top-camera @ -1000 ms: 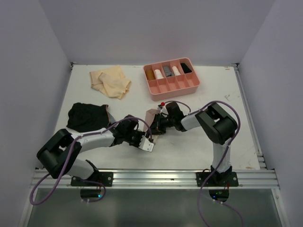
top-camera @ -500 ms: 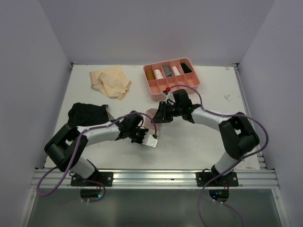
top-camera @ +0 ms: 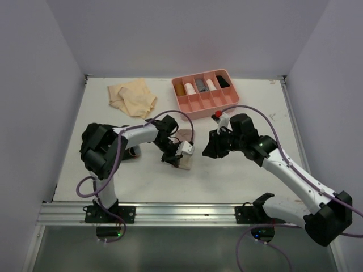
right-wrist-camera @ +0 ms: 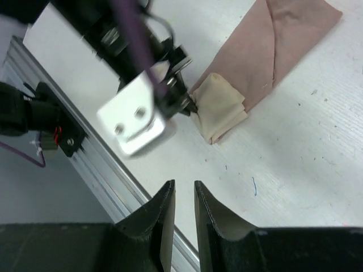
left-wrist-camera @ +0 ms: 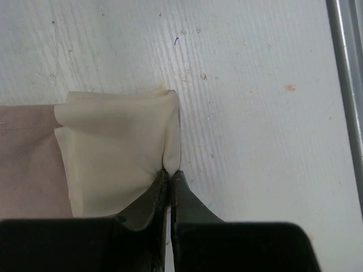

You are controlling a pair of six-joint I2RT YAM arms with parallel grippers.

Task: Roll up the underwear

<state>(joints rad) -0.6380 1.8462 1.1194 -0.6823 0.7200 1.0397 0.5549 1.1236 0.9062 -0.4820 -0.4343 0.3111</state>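
The pink underwear (top-camera: 185, 136), folded into a strip at the top view's centre, is now pinched at its cream end by the left gripper (left-wrist-camera: 170, 180), clamped shut within the last second; the right gripper (right-wrist-camera: 182, 198) has been drawn back rightward, jaws slightly parted, nothing held; rolling can seemingly be begun; the black underwear is hidden behind the left arm.

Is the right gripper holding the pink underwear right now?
No: the right gripper hangs empty over the table, apart from the pink underwear, whose cream end the left gripper pinches.
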